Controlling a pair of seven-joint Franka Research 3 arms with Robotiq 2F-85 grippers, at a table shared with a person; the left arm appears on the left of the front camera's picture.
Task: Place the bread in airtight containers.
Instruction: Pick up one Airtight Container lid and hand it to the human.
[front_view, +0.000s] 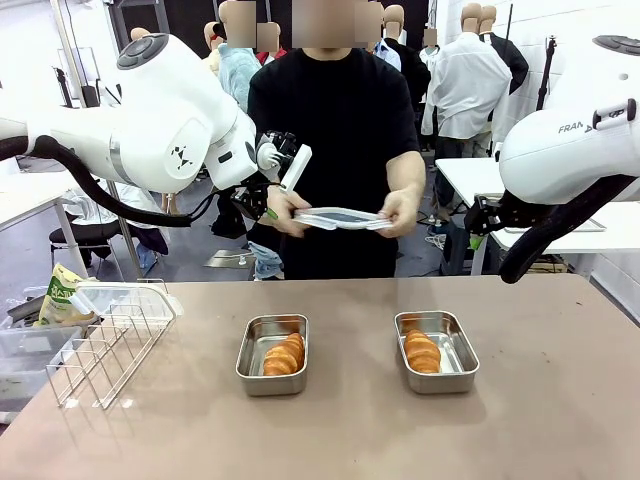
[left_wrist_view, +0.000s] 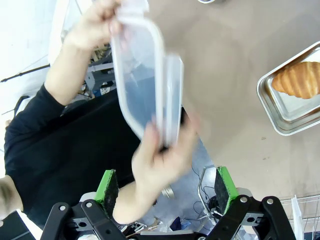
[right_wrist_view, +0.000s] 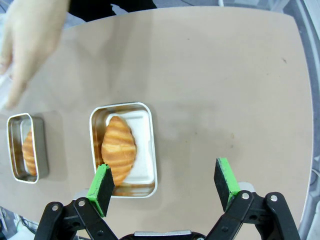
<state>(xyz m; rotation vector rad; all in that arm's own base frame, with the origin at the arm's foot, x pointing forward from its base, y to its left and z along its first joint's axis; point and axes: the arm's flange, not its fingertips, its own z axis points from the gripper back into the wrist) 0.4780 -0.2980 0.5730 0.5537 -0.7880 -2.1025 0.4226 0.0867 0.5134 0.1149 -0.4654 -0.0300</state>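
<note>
Brown and smooth, the tabletop (front_view: 560, 400) carries two small rectangular stainless-steel tins with rounded corners, side by side and well apart near its middle. The left tin (front_view: 246, 372) holds a golden-brown ridged oblong roll, the left roll (front_view: 285, 354), lying at a slant on its floor. The right tin (front_view: 462, 350) holds a matching one, the right roll (front_view: 422, 351). Both tins stand uncovered. At the far side a person in a black shirt holds one translucent plastic lid with side flaps above the table's far edge, one hand (front_view: 285, 212) at its left end and the other hand (front_view: 398, 212) at its right end. A wire rack basket (front_view: 110, 345) sits at the table's left edge. The left gripper (left_wrist_view: 167, 182) is raised left of centre just beside the person's hand, its green pads spread wide and gripping nothing; in the left wrist view the lid (left_wrist_view: 145, 85) and that hand (left_wrist_view: 160, 165) lie beyond them. The right gripper (right_wrist_view: 167, 182) hangs raised at the right, jaws likewise wide and empty. In the right wrist view the right tin (right_wrist_view: 147, 150) and its roll (right_wrist_view: 119, 147) lie below, towards the left pad, with the left tin (right_wrist_view: 15, 150) farther left.
</note>
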